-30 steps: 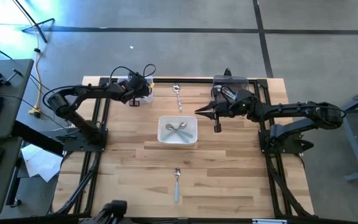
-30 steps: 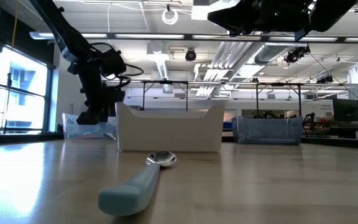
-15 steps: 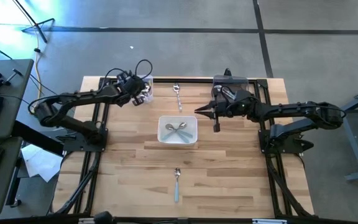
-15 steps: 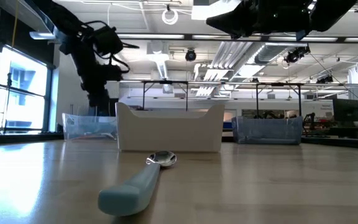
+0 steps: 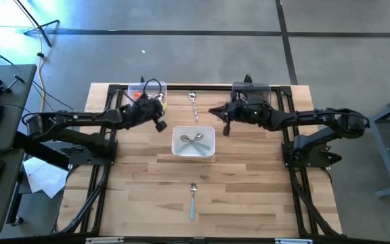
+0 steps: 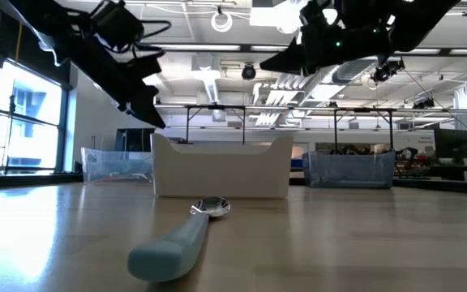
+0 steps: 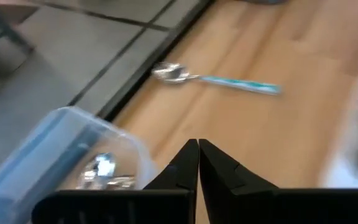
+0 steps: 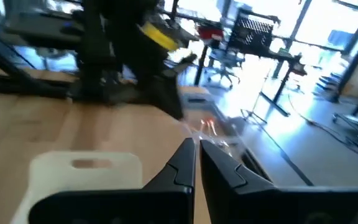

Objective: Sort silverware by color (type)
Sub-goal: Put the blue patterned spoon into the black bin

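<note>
Overhead, both closed pincers, left (image 5: 161,126) and right (image 5: 213,111), flank the white bin (image 5: 193,142).

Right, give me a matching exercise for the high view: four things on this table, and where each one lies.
Things:
1. white bin
2. blue-handled spoon
3. clear bin
4. left gripper

Places:
A. far right corner region of the table
B. table centre, with spoons inside
C. near edge, alone on the wood
D. left of the white bin, above the table

Pairs: 1-B, 2-C, 3-A, 4-D
</note>
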`<state>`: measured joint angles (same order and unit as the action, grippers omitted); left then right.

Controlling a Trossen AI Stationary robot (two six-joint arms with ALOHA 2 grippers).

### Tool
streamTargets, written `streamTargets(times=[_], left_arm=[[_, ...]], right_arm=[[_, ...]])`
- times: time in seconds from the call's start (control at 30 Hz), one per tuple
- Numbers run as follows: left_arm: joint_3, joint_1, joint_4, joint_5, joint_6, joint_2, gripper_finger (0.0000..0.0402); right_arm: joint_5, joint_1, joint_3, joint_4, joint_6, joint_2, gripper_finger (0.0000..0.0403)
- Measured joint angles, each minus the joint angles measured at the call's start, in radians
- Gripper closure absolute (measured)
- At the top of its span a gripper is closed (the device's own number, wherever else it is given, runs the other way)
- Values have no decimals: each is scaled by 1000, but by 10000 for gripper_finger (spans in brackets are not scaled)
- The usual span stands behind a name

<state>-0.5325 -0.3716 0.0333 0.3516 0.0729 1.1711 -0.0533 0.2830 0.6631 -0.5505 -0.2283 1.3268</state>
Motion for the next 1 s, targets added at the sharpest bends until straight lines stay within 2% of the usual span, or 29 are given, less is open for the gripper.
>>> streamTargets(times=[0.17,0.27,0.4,0.5,0.6,0.77,1.0], left_arm=[[-38,162,-138,62,-115,-52,400],[-37,252,-138,107,-219,-59,401],[38,333,-40,145,-300,-58,401],[130,353,147,143,-307,-58,401],[222,344,343,111,-306,-58,401],[344,307,602,50,-299,-58,401],[395,297,669,53,-279,-58,401]], right_arm=[[8,23,0,15,35,3,396],[9,38,0,37,93,3,394],[78,46,0,52,175,3,372],[105,45,41,181,265,10,344],[131,45,142,329,366,69,318],[133,76,382,579,451,255,283],[223,111,752,942,563,549,232]])
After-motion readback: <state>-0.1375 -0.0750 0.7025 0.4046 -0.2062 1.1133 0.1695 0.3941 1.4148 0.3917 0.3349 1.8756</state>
